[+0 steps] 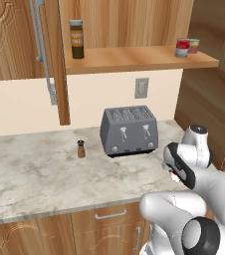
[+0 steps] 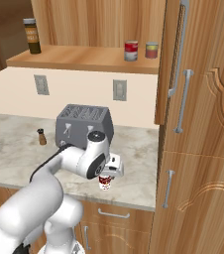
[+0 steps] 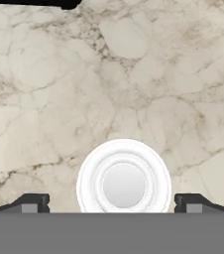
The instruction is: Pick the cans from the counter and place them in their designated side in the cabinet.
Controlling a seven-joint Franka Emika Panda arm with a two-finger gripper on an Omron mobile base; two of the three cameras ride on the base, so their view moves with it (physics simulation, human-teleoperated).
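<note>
Hand (image 3: 112, 203) spread wide, gripping nothing, poised straight above red-and-white can (image 3: 124, 178), one fingertip (image 3: 32, 203) on each side of its silver top, apart from it. Can upright on marbled surface (image 3: 59, 99) near front edge, right of toaster (image 2: 83, 127). Small pepper shaker (image 2: 42, 137) left of toaster. Up on cabinet shelf (image 2: 84, 58): second red can (image 2: 130, 50) beside greenish-yellow can (image 2: 151, 50), dark jar (image 2: 32, 35) well apart at other end.

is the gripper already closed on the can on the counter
No, in the hand view the gripper is open, its fingertips standing apart on either side of the can, not touching it.
</note>
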